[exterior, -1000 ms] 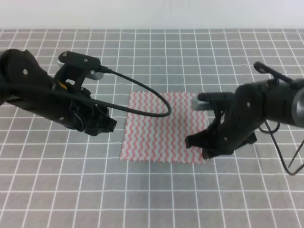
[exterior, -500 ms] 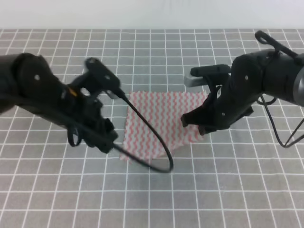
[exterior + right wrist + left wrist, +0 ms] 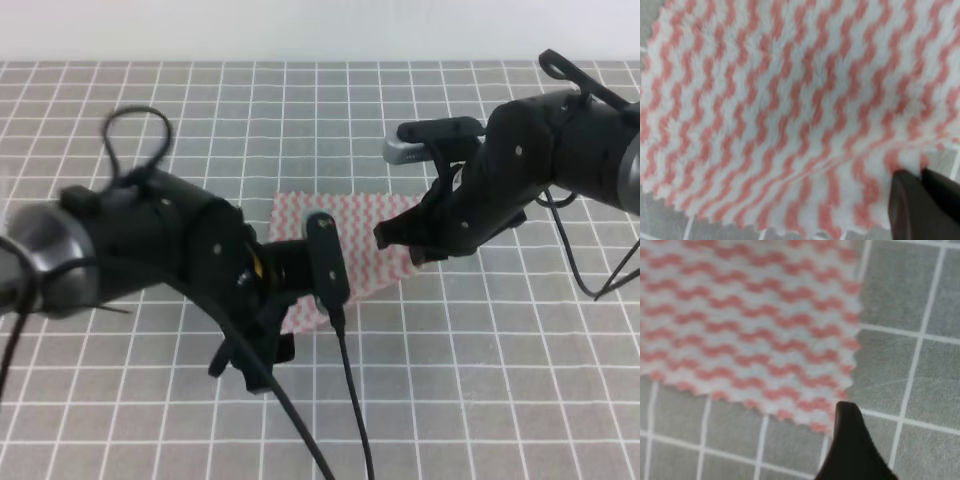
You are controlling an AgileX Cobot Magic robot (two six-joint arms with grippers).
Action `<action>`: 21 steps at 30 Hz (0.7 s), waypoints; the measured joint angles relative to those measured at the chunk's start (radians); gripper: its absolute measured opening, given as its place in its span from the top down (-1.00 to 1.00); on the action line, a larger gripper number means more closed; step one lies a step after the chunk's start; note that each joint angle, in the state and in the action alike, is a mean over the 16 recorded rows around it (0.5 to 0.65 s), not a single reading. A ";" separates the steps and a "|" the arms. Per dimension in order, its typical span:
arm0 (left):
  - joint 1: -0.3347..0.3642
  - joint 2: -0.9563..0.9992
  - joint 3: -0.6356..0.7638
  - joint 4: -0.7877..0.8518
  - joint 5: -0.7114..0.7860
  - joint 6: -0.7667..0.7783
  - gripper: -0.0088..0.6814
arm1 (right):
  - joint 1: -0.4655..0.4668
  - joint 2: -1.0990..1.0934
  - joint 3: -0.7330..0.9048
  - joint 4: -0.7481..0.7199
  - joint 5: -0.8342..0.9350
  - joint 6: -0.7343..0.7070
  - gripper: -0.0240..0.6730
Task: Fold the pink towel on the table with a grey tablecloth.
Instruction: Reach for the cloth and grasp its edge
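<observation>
The pink towel point(image 3: 365, 235) lies mid-table on the table with a grey tablecloth point(image 3: 480, 400). My right gripper point(image 3: 400, 252) is shut on the towel's near right corner and holds it lifted and drawn in over the cloth. In the right wrist view its fingers point(image 3: 910, 205) pinch the zigzag cloth point(image 3: 780, 110). My left arm covers the towel's left part, and the left gripper point(image 3: 250, 368) points down by the near left corner. The left wrist view shows one dark fingertip point(image 3: 852, 440) just off the towel's corner point(image 3: 755, 325). The other finger is out of view.
A black cable point(image 3: 350, 430) trails from the left arm toward the front edge. Another cable point(image 3: 600, 270) hangs at the right arm. The grey grid cloth point(image 3: 900, 370) extends all round the towel.
The right gripper has lifted the towel's near right corner and carried it back and left. The left arm has swung right and forward, to the near left corner.
</observation>
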 joint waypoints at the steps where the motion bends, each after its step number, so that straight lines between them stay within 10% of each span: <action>1: -0.007 0.010 0.000 0.009 -0.005 -0.002 -0.21 | 0.000 0.001 -0.003 -0.002 -0.001 0.000 0.98; 21: -0.037 0.115 0.000 0.263 -0.150 -0.238 -0.20 | -0.020 -0.002 -0.036 -0.040 -0.024 0.000 0.98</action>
